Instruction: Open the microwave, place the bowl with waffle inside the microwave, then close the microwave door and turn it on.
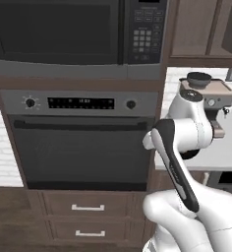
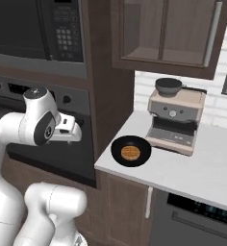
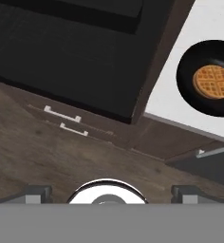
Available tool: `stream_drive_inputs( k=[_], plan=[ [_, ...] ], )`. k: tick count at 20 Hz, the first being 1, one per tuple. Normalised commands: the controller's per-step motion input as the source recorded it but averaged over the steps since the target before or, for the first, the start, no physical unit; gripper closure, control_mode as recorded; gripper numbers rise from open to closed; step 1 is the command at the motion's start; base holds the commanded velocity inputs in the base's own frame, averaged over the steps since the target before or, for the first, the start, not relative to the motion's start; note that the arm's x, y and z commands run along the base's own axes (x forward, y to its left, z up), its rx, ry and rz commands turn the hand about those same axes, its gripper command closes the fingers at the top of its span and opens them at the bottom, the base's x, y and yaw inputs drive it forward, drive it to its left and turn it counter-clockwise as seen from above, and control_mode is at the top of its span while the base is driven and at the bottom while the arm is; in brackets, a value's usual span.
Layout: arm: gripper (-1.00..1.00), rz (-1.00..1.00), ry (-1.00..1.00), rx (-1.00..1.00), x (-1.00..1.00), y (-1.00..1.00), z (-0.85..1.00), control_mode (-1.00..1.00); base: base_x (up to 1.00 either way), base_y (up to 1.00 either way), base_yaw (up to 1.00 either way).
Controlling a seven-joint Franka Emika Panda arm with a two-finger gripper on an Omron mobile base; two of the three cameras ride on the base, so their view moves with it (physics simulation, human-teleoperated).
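A pale counter (image 2: 202,168) runs right of a brown cabinet column holding the oven (image 1: 81,147), with the microwave (image 1: 78,34) above, its door (image 1: 56,32) shut and top cut off. The bowl (image 2: 131,151) with its waffle (image 2: 130,153) sits near the counter's corner, beside the coffee machine (image 2: 175,120). The gripper (image 3: 111,192) stands wide open, holding nothing

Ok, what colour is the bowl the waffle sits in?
Black. The bowl with waffle shows best in the hand view, golden-brown waffle inside.
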Motion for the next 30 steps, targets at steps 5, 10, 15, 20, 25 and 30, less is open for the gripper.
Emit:
stream_drive_inputs(
  k=[5, 10, 15, 20, 25, 30],
  plan=[
    [-1.00, 0.05, -0.01, 0.00, 0.00, -0.01, 0.00, -1.00, -0.09, -0.26, 0.23],
    [-1.00, 0.15, -0.12, -0.02, 0.00, 0.03, 0.05, -1.00, 0.00, 0.00, 0.00],
    [-1.00, 0.00, -0.22, 0.00, 0.00, 0.24, 0.48, -1.00, 0.00, 0.00, 0.00],
    [-1.00, -0.05, -0.30, 0.00, 0.00, 0.32, 0.62, -1.00, 0.00, 0.00, 0.00],
    [-1.00, -0.11, -0.23, 0.00, 0.00, 0.35, 0.55, -1.00, 0.00, 0.00, 0.00],
    [-1.00, -0.13, -0.22, 0.00, 0.00, 0.23, 0.55, -1.00, 0.00, 0.00, 0.00]
  ],
)
